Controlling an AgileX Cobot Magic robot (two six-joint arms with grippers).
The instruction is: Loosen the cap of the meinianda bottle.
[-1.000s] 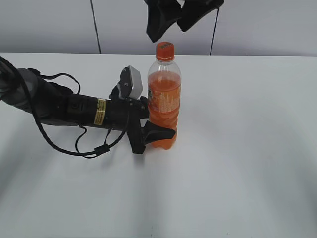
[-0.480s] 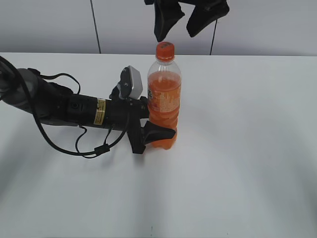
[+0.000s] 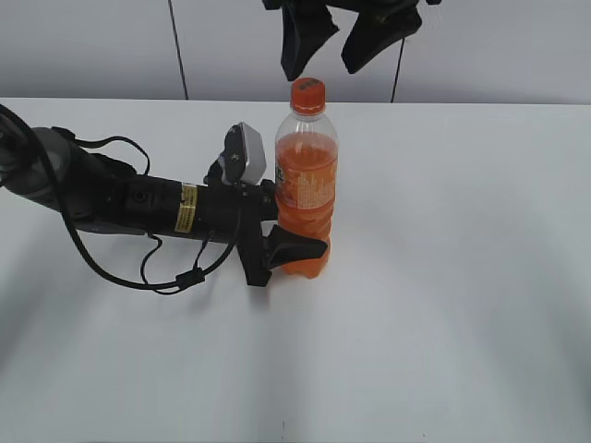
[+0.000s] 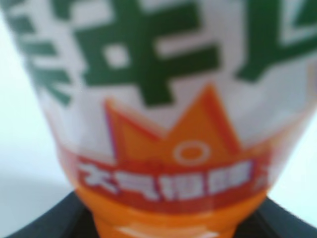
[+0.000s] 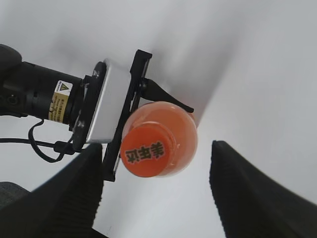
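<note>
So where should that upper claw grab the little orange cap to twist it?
Probably from straight above, one finger on each side of the cap's ribbed wall. The meinianda bottle stands upright, gripped low by the left gripper, so the cap faces up. The right gripper hangs open above it, slightly off-centre in its wrist view.

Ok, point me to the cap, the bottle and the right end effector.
cap (image 5: 143, 152), right wrist view, printed top face.
bottle (image 3: 306, 189), exterior view, label band.
right end effector (image 3: 338, 48), exterior view, gap between fingertips above the cap.
</note>
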